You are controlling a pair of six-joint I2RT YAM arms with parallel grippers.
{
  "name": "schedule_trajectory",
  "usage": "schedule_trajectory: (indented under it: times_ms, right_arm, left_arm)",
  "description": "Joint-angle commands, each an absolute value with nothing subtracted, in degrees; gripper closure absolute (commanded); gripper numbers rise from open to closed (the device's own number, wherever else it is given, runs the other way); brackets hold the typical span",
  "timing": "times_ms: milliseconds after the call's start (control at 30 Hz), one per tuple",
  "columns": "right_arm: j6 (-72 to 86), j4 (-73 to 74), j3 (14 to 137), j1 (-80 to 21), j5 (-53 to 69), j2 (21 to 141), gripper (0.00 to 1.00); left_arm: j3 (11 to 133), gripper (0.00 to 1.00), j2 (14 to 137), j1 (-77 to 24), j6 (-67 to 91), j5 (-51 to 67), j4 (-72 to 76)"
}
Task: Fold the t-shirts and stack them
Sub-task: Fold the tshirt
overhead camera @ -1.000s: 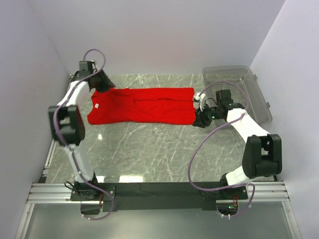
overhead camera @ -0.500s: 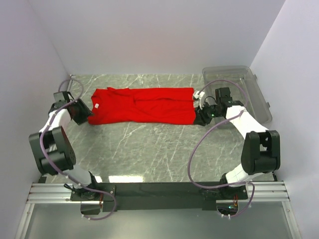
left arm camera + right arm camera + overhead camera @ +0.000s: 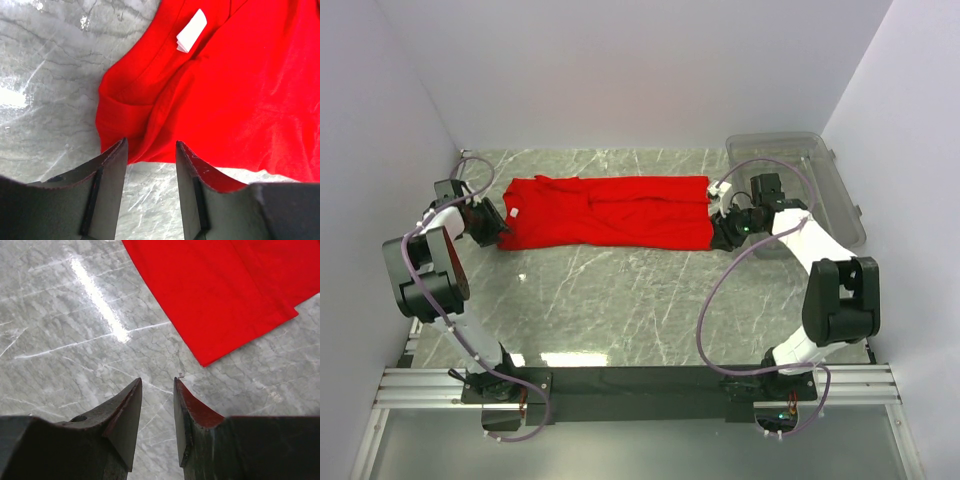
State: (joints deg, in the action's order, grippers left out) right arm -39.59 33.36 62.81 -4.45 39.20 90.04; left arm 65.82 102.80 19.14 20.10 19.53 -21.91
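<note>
t-shirt: lay as a long red strip on the far table | left gripper: you swung it round to the near collar corner, jaws spread, nothing pinched | right gripper: waited at hem corner, slightly spread, empty | next fold looked ready

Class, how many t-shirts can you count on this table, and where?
1. The red t-shirt lies stretched across the far half of the table; the clear bin at far right shows none.
</note>
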Motion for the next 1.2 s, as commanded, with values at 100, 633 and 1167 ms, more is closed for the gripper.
schedule_trajectory:
  times_ms: [100,633,1167]
  right_arm:
    - [-37.6,33.2,66.1,-4.0,37.7,91.8,0.61]
    - [-24.8,29.6,73.5,-6.0,27.2,99.0,0.61]
    - [-21.4,27.4,83.3,-10.1,14.6,110.4,0.6]
  left_arm:
    - [68.2,0.53,103.5,19.1,16.3,22.1,-22.0]
    - [69.0,0.68,105.8,19.1,15.2,23.6,-23.2]
    - [69.3,0.99,104.6,19.2,15.2,25.5,-23.2]
